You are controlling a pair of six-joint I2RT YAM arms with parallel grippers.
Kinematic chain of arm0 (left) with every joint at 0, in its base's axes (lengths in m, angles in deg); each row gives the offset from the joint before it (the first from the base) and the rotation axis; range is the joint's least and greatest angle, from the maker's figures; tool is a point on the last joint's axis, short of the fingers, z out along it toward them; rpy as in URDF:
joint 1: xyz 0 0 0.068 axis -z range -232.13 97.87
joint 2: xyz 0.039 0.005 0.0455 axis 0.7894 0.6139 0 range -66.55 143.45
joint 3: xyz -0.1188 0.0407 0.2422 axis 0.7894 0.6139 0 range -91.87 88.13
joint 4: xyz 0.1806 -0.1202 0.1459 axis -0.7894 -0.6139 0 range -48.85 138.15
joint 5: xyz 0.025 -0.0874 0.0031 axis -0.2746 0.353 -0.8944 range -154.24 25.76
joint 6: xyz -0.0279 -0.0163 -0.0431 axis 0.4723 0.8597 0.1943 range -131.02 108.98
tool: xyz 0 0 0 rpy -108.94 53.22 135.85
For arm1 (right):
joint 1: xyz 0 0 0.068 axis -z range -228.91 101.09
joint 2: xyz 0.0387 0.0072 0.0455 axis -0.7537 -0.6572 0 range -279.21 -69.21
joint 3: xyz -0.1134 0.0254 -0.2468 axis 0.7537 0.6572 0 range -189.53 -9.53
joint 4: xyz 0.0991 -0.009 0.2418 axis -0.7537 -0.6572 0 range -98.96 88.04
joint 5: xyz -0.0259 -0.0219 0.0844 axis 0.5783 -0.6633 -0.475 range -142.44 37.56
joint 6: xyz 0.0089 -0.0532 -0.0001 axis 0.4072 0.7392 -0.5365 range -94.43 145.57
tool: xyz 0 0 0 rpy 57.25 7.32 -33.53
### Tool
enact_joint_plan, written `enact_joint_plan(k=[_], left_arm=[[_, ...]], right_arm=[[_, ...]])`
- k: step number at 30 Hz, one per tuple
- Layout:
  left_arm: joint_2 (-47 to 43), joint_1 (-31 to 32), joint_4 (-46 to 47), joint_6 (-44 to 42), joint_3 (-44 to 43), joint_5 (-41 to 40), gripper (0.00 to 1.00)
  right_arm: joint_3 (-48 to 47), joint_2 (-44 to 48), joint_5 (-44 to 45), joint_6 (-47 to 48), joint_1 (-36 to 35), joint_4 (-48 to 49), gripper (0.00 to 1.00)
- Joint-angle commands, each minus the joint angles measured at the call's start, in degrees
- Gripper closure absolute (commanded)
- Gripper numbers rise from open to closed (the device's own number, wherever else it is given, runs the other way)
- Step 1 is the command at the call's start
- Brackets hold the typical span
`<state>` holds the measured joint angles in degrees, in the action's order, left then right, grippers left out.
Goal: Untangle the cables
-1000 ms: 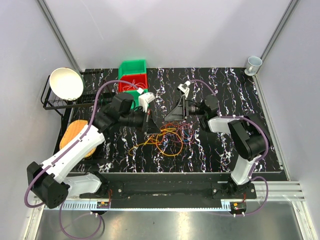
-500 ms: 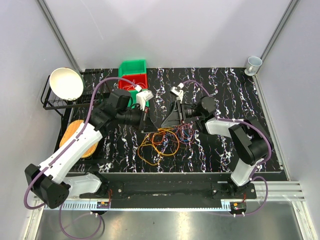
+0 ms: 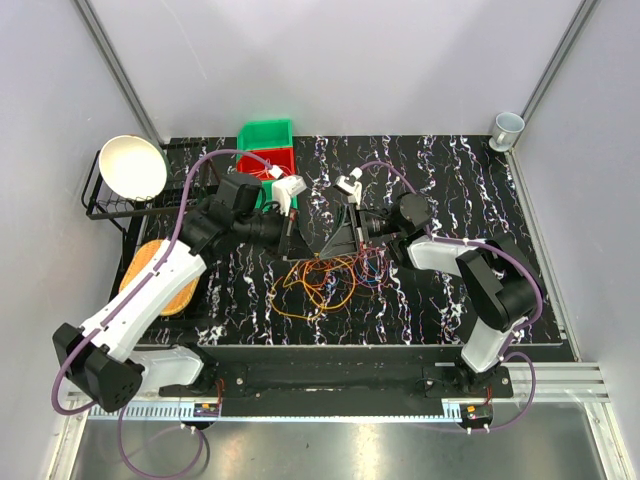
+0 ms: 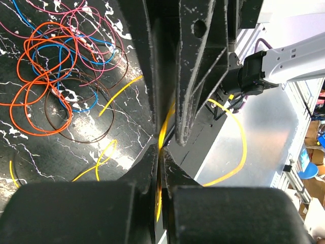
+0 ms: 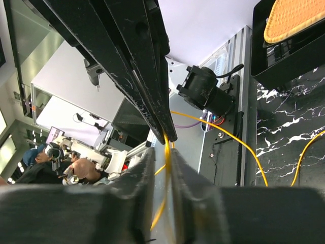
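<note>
Cables (image 3: 325, 280) lie in a loose tangle at the centre of the table (image 3: 480, 200): orange, red, yellow and blue loops overlapping, just below the spot where the two grippers meet nose to nose. Left gripper (image 4: 160, 152) reaches in from the left of the top view and is clamped tight on a yellow cable (image 4: 162, 133). Its wrist view shows the strand squeezed between pressed-together fingers (image 4: 137, 203). Right gripper (image 5: 166, 146) reaches in from the right, its tips almost touching the left one's. Its jaws stand narrow with the yellow cable running down the slit between them, but whether they actually pinch it I cannot tell. In the left wrist view the tangle fills the upper left, flat on the table, while the yellow cable arcs away toward the right. Red bin (image 3: 268, 162) and green bin (image 3: 265, 133) sit at the upper middle of the top view, behind the left gripper.
</note>
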<state>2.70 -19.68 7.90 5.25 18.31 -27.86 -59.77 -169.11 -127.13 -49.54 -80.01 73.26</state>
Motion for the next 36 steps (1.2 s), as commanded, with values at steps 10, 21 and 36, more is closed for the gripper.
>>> enact_joint_plan(k=[10, 21, 36], left_arm=[[-5.5, -0.4, -0.5, 1.7, 1.9, -18.6, 0.01], [-22.8, -0.5, -0.1, 7.2, 16.1, -40.1, 0.01], [-36.8, -0.4, -9.6, 11.2, 18.1, -54.3, 0.01]], right_arm=[[-3.7, 3.7, -0.1, 1.5, -0.6, 9.2, 1.00], [-16.6, 19.2, 20.7, 45.7, -0.7, -60.3, 1.00], [-44.2, 13.3, 29.1, 52.5, -0.7, -79.3, 1.00]])
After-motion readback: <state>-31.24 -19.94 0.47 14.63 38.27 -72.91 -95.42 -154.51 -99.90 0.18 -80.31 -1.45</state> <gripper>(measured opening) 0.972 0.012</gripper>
